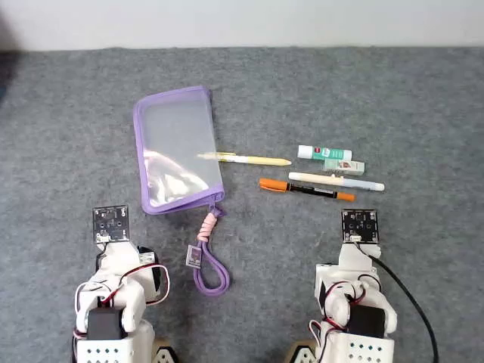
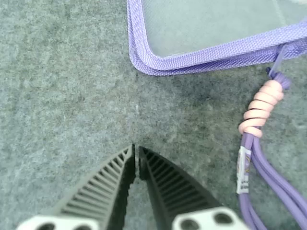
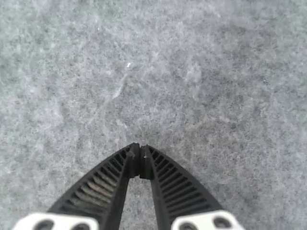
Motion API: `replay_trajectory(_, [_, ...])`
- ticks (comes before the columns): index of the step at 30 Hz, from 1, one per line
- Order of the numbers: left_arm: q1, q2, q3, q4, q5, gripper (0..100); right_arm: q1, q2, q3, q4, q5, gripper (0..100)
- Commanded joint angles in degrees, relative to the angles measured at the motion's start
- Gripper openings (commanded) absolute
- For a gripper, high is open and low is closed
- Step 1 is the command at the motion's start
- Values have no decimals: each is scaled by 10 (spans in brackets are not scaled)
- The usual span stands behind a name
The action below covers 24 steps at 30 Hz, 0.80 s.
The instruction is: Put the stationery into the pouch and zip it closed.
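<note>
1. Pouch [image 1: 178, 151]: lies flat just ahead of the left pincer [image 2: 135, 148] and a little toward the right one. I see nothing fully inside it, and I cannot tell whether its zip is open.
2. Strap [image 1: 208, 265]: trails from the pouch's near corner back beside the left pincer, apart from it.
3. Left pincer: tips pressed together on nothing, over bare mat [image 2: 62, 81] short of the pouch's edge.
4. Right pincer [image 3: 139, 146]: tips also pressed together and empty, with bare mat ahead of it.
5. Yellow pen [image 1: 246, 159]: ahead, between the two pincers. One end overlaps the pouch's edge and the rest is outside, so it is not packed.
6. White pen [image 1: 336, 180]: on the mat ahead of the right pincer, unpacked.
7. Orange marker [image 1: 306, 189]: the piece nearest the right pincer, just this side of the white pen, unpacked.
8. Glue stick [image 1: 324, 153]: farthest ahead of the right pincer, unpacked.
9. Small box [image 1: 344, 165]: touching the glue stick, between it and the white pen, unpacked.
10. Judged so, the task has barely begun: all five pieces remain to load, then the zipping.
</note>
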Motion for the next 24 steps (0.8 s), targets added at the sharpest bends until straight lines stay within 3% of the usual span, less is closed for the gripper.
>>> replay_trajectory(1, [0,-8,-5,2,4,14,4,-4,11,1,1,9])
replay_trajectory(24, [0,-8,-5,2,4,14,-6,-4,4,0,2,9])
